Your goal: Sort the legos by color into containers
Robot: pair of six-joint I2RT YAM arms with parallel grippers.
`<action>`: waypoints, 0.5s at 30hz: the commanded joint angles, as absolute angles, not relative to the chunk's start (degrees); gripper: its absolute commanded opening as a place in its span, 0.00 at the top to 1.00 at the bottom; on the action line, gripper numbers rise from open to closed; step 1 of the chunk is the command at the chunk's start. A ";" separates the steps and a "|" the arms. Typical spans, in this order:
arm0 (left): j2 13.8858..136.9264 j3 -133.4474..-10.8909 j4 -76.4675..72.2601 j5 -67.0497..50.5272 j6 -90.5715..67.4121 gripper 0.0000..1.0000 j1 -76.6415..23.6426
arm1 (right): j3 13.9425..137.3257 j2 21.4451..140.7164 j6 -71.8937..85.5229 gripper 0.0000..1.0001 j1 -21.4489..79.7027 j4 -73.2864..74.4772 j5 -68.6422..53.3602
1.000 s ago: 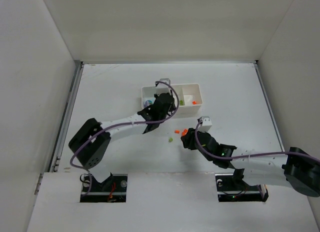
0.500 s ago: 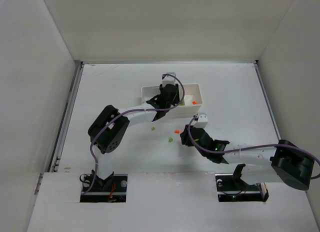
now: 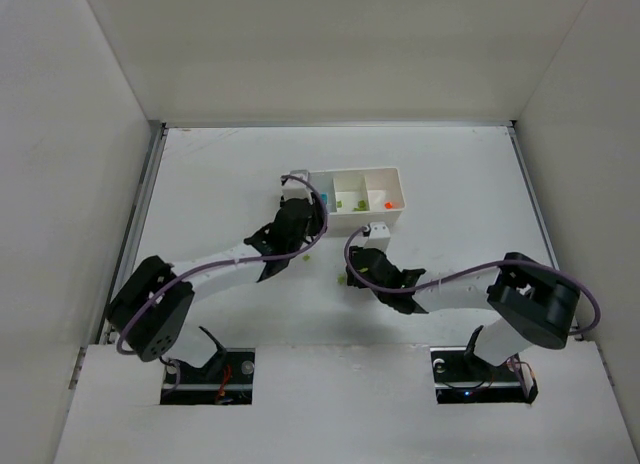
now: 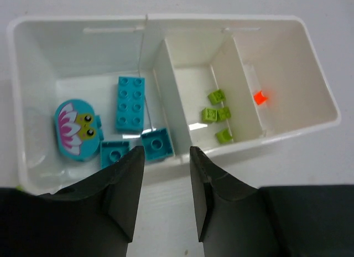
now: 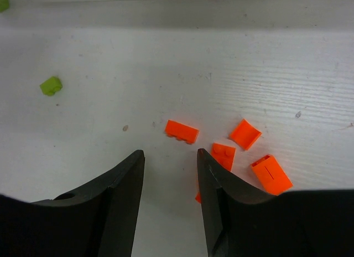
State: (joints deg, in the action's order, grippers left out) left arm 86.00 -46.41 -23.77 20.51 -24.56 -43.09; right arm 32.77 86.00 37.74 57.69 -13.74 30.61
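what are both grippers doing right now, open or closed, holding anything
left gripper: open, empty, by the tray.
right gripper: open, empty, over loose orange bricks.

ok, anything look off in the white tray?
No colour mix-ups. The only oddity: a rounded teal piece printed with a pink-and-white flower lies in the white plastic tray, in its left compartment, among the plain teal bricks.
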 commanded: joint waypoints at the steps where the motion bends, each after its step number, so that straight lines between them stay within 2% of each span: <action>1: 79.03 -39.05 -26.45 22.49 -27.07 0.65 -43.81 | 35.50 88.41 37.27 0.51 57.17 -16.43 31.02; 9: 65.49 -25.50 -25.32 25.22 -28.83 0.65 -45.57 | 37.53 92.55 36.04 0.52 55.94 -16.17 33.31; 15: 62.93 -20.48 -23.91 26.63 -30.14 0.64 -45.57 | 38.58 94.39 35.33 0.62 55.94 -14.94 34.71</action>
